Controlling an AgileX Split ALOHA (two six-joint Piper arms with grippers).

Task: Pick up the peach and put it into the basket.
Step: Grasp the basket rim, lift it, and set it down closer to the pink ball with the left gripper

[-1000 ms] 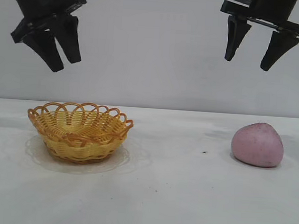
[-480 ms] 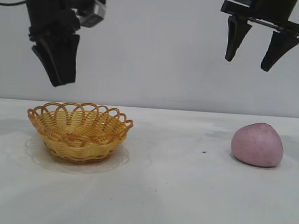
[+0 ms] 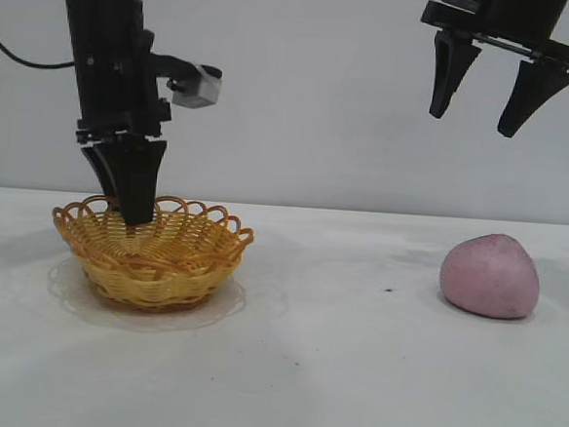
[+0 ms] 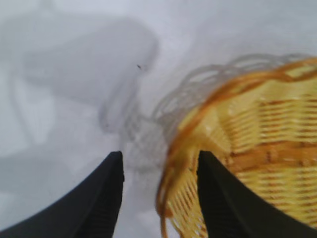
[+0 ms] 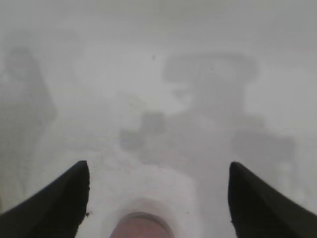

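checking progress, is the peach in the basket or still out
Out. The peach sits on the table, apart from the basket.

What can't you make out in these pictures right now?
- Basket floor: exterior view, hidden by its near wall and the left gripper.
- Whether the left fingers touch the rim: left wrist view, blurred.
- Peach: right wrist view, cut off by the edge.
- Right gripper: exterior view, arm above it cut off at the top.
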